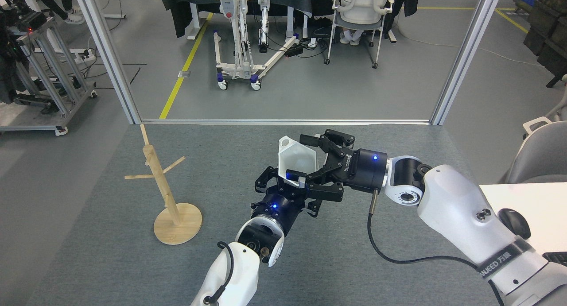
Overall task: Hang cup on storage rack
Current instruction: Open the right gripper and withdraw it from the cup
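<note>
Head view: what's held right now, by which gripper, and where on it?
The right gripper holds the cup, fingers closed across its faceted body at the rim, not the handle. The left gripper sits open just below, holding nothing.

A worktop (110,253) covered in grey, carpet-like fabric fills the lower part of the view, its far edge bordered by a metal rail. A light wooden storage rack (166,193) stands on its left side: a round flat base, a slim leaning post and several angled pegs, all bare.
</note>
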Motion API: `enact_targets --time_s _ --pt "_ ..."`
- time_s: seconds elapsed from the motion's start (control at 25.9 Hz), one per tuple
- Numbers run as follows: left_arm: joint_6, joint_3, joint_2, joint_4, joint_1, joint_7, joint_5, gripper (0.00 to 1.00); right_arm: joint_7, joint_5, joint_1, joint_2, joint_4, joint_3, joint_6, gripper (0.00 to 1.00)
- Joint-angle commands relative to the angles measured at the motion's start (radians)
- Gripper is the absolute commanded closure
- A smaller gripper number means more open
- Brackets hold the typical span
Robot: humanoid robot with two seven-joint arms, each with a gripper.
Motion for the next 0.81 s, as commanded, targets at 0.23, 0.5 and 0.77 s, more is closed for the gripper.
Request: enact_targets --time_s 0.23,0.5,0.77 --pt "0.001 -0.001 0.001 -0.008 0.002 0.007 0.000 1.00 0.000 -0.061 -0.002 -0.007 -0.066 -0.099 -0.010 0.02" --pt "0.000 0.003 0.004 -0.006 0.002 0.007 -0.002 1.00 0.000 -0.103 0.001 -0.031 -0.047 -0.241 0.021 0.02" --pt "0.001 0.005 0.006 -0.038 0.029 0.032 -0.003 0.99 0.003 -0.093 0.074 -0.057 0.036 -0.330 0.299 0.02"
